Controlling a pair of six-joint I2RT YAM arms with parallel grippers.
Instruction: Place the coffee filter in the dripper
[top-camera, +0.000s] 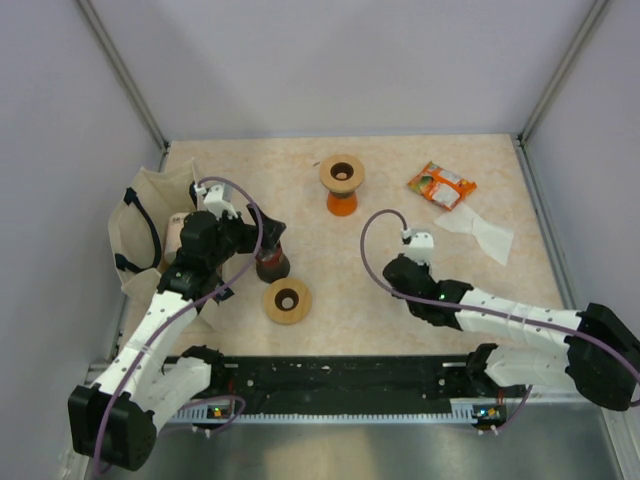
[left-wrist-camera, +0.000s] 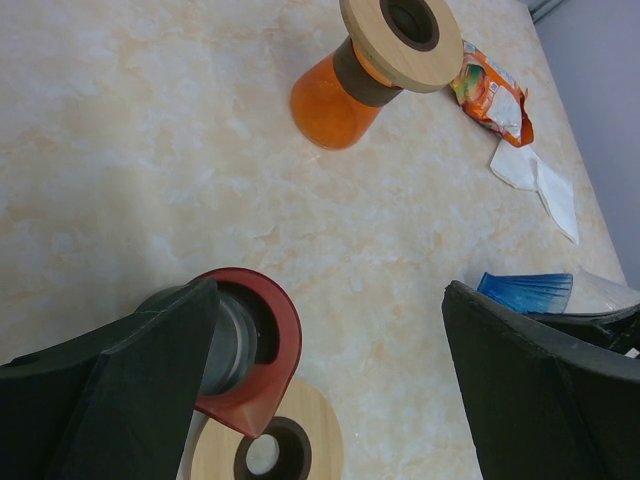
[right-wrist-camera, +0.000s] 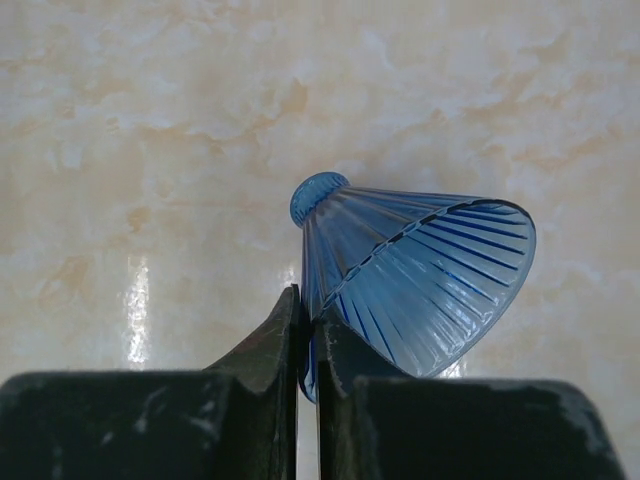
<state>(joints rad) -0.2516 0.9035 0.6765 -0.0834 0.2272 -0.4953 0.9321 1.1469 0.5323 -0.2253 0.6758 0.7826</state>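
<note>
A white folded paper lies flat at the back right; it also shows in the left wrist view (left-wrist-camera: 545, 182). A blue ribbed cone-shaped coffee filter lies tilted over the table, and my right gripper (right-wrist-camera: 308, 308) is shut on its rim wall. From above, the right gripper (top-camera: 412, 260) covers the filter. My left gripper (left-wrist-camera: 330, 300) is open wide, with a dark red cup-like piece (left-wrist-camera: 250, 350) touching its left finger (left-wrist-camera: 130, 380). A slice of the blue filter (left-wrist-camera: 527, 291) peeks past the right finger.
An orange vessel with a wooden collar (top-camera: 342, 185) stands at the back centre. A wooden ring (top-camera: 287, 300) lies near the left gripper. An orange snack packet (top-camera: 441, 185) sits beside the white paper. A cloth bag (top-camera: 145, 215) slumps along the left wall.
</note>
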